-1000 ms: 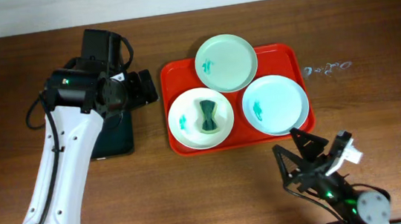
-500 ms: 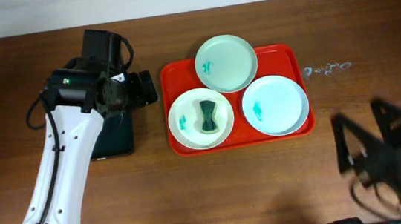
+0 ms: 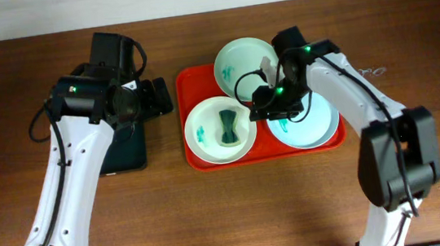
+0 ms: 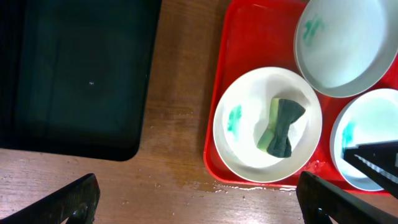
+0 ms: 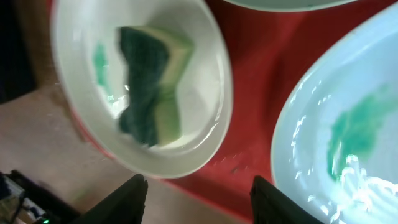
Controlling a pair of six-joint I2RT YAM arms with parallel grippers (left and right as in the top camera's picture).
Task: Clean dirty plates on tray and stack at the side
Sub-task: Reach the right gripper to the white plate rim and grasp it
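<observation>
The red tray (image 3: 199, 159) holds three plates with teal smears: mint green (image 3: 242, 59) at the back, white (image 3: 205, 141) front left, pale blue (image 3: 314, 125) front right. A dark green and yellow sponge (image 3: 226, 128) lies in the white plate. My right gripper (image 3: 256, 96) is open and empty, hovering over the tray between the three plates. In the right wrist view it (image 5: 202, 199) sits above the white plate's (image 5: 205, 56) rim, with the blue plate (image 5: 311, 155) beside it. My left gripper (image 3: 161, 96) is open and empty, left of the tray; its view shows the sponge (image 4: 283, 127).
A black tray (image 3: 125, 153) lies left of the red tray, partly under my left arm; it also shows in the left wrist view (image 4: 68, 74). Small water drops (image 3: 358, 74) lie on the wooden table right of the red tray.
My right arm has swung from the table's front right corner up and over the red tray. The left arm, plates and sponge have not moved.
</observation>
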